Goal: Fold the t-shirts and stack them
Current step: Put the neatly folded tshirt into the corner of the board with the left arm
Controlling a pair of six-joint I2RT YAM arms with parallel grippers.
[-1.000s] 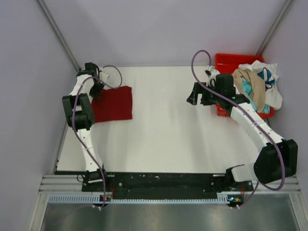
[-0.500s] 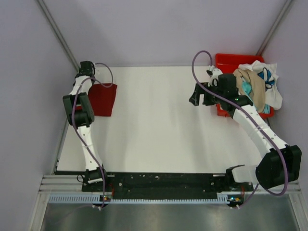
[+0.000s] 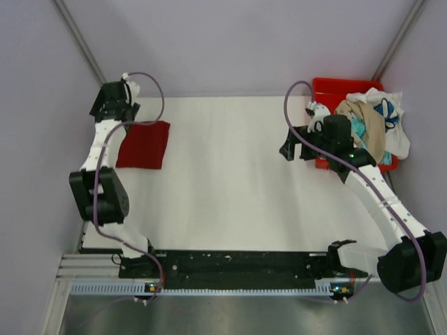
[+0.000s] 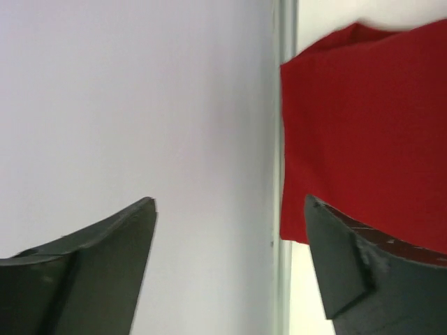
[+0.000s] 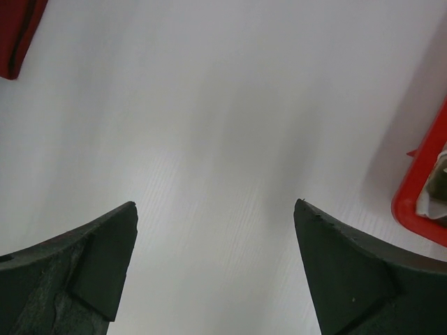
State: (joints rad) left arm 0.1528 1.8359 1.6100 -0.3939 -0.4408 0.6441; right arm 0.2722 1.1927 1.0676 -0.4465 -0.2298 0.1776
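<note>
Though unclear overhead, the left pincer (image 4: 229, 202) gapes near the t-shirt (image 4: 363, 125).

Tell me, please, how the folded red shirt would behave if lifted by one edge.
The red shirt is thin cloth lying flat, so it would probably droop and unfold. It looks light, and likely slides on the smooth table.
</note>
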